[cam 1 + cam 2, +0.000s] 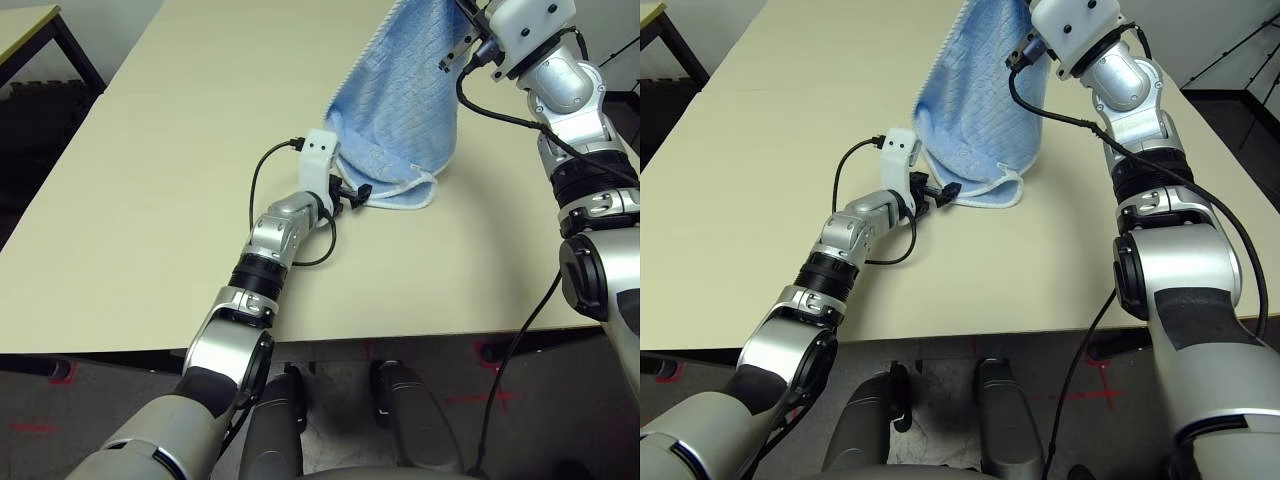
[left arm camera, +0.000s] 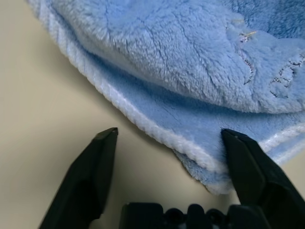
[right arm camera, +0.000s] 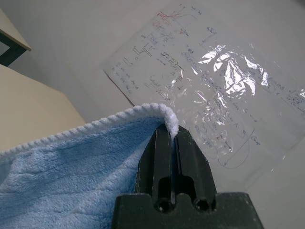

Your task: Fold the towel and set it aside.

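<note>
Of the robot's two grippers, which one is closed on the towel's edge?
The right gripper: its fingers pinch the towel's white-stitched edge, holding it up. The left gripper is open, down by the towel's lower corner.

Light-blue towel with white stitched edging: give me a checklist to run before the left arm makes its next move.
1. Right jaws closed on the light-blue terry towel with white edging: ok, pinching its edge.
2. Towel raised by the right gripper: ok, its upper part hangs above the cream tabletop.
3. Left gripper at the towel's lower end: ok.
4. Left jaws gripping the towel: not ok, they stand apart.
5. Towel folded: not ok.
6. Towel's lower end flat: not ok, it is bunched.
</note>
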Controlling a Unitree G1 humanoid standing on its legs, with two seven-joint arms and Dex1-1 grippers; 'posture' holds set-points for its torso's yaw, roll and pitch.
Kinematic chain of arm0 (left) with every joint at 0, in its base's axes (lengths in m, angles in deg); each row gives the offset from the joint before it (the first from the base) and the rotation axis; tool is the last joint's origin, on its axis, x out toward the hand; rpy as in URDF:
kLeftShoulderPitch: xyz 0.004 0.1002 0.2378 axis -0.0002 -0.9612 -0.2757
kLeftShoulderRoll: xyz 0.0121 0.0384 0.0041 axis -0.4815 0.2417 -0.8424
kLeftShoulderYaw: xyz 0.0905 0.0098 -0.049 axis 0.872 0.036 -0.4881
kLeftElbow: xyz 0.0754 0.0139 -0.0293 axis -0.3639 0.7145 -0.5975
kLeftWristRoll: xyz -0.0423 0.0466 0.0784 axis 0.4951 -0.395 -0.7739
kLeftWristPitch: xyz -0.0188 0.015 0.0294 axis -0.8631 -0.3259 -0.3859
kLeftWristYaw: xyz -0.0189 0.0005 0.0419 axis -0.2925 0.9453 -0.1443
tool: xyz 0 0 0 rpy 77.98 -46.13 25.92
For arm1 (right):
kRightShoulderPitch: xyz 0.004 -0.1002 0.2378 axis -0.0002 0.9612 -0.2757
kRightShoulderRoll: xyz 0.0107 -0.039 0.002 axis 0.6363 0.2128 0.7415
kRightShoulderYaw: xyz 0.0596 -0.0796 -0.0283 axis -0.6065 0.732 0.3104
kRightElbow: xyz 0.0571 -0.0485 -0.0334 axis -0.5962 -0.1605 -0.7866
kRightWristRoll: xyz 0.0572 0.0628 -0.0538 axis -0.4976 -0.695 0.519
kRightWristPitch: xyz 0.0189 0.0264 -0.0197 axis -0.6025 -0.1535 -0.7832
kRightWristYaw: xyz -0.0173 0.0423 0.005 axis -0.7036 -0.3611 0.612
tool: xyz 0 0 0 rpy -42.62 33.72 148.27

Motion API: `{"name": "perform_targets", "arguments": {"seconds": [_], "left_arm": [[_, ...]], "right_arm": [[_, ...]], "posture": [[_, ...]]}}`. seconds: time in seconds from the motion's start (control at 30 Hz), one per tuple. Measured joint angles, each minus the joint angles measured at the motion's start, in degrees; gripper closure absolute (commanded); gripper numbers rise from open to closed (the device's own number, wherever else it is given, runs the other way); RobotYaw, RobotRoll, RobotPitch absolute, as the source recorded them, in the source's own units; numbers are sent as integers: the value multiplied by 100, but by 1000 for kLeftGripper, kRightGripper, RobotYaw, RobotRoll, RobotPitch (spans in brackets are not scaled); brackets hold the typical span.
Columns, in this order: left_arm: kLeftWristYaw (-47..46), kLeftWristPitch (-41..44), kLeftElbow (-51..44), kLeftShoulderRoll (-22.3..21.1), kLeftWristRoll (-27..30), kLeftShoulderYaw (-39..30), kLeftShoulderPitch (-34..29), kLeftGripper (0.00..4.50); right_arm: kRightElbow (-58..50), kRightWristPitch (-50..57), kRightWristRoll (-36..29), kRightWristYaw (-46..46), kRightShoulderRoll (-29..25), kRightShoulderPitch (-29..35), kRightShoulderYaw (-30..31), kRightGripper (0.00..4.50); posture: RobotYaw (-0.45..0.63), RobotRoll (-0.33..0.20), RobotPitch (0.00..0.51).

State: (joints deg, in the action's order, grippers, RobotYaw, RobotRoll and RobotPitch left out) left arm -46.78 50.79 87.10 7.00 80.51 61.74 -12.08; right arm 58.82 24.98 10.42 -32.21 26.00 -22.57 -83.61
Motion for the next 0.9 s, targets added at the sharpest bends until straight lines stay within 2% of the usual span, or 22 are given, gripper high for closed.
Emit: {"name": "perform_targets", "arguments": {"seconds": [0.03, 0.3, 0.57, 0.73, 0.9], "left_arm": [[1, 1, -2, 1, -4, -2, -8, 1293], [41, 20, -9, 67, -17, 0, -48, 4446], [-12, 225, -498, -124, -14, -65, -319, 4480], [-142, 796, -1691, -642, 26, -332, -924, 4480], [-271, 1210, -2421, -789, 148, -661, -1010, 4480]], "right_arm": [[0, 0, 0, 0, 0, 0, 0, 4500], [0, 4, 13, -20, -1, 0, 0, 4500], [5, 44, 30, -100, -39, 7, 0, 4500], [66, 73, 37, -120, -54, 67, -1, 4500], [225, 111, 38, -152, -31, 88, 0, 4500]], "posture": [[-196, 0, 164], [-194, 0, 162], [-170, 0, 160], [-146, 0, 159], [-132, 0, 159]]}}
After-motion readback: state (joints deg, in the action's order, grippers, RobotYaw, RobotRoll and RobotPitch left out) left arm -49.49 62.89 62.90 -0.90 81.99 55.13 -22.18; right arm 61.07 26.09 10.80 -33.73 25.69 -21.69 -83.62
